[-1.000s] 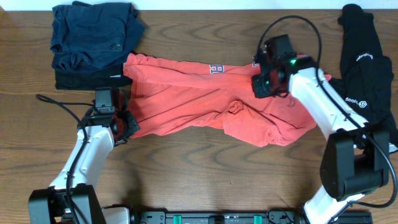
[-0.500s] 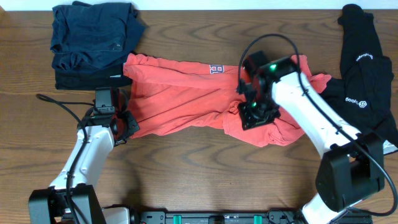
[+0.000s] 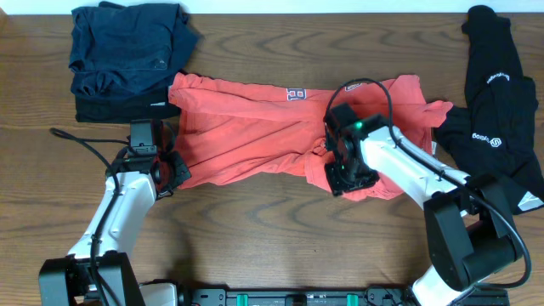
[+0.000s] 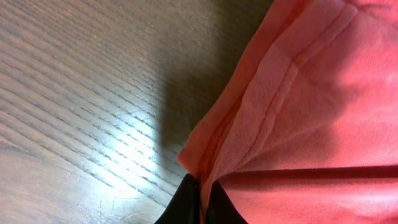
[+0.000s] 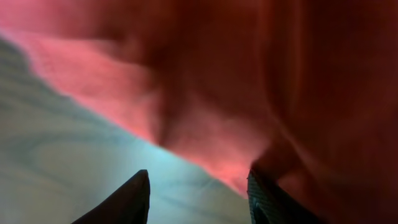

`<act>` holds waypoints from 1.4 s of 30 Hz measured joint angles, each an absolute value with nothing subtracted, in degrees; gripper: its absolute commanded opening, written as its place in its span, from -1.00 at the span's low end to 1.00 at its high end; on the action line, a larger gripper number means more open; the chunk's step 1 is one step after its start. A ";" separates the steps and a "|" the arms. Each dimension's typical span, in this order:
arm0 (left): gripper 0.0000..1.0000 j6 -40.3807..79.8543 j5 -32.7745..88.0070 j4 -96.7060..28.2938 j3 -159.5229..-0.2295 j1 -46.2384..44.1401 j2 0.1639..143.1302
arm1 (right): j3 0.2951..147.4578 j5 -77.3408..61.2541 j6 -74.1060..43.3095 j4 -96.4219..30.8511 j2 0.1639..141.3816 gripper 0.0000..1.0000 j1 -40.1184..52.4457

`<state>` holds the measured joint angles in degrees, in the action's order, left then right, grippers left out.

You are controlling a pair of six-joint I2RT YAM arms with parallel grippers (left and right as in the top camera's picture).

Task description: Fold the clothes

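The clothes in play are a coral-red T-shirt (image 3: 255,127) lying crumpled across the middle of the table, chest lettering near its far edge. My left gripper (image 3: 172,170) is shut on the shirt's near-left hem corner; in the left wrist view the stitched hem (image 4: 273,106) runs down into the closed left gripper (image 4: 202,200). My right gripper (image 3: 344,177) sits low over the shirt's bunched near edge. In the right wrist view the right gripper (image 5: 198,193) is open over bare table, with red fabric (image 5: 249,74) just ahead and brushing its right finger (image 5: 270,199). Nothing is between its fingers.
A black garment with white logos (image 3: 493,110) lies at the right edge, touching the shirt's right sleeve. A folded navy pile (image 3: 127,55) sits at the far left corner, beside the shirt's shoulder. Wood table (image 3: 255,238) shows along the near side.
My right arm has swung from the shirt's far right part down and left to its near edge, and its jaws have opened wider. The left arm has not moved.
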<state>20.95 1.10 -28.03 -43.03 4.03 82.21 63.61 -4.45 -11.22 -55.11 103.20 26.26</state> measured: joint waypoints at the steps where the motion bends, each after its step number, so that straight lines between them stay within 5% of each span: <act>1: -0.88 20.95 1.10 -28.05 -43.03 4.03 82.21 | 62.78 -4.38 -11.22 -54.39 103.20 -0.01 26.26; 13: -0.88 20.95 1.13 -28.05 -43.03 4.03 82.21 | 57.58 -2.63 -11.77 -47.90 102.37 -0.16 26.26; 16: -0.87 20.95 1.13 -28.05 -43.03 4.03 82.21 | 57.58 -1.02 -12.27 -45.60 102.32 -0.53 26.26; 18: -0.88 20.95 1.13 -28.05 -43.03 4.03 82.21 | 57.58 0.05 -12.71 -44.75 102.32 -0.96 26.24; 42: -0.88 20.51 1.10 -28.05 -43.03 4.03 82.21 | 68.55 -1.78 -11.35 -69.28 89.36 -0.98 26.24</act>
<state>20.51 1.10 -28.05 -43.03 4.03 82.21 68.55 -1.78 -11.35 -69.28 89.36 26.24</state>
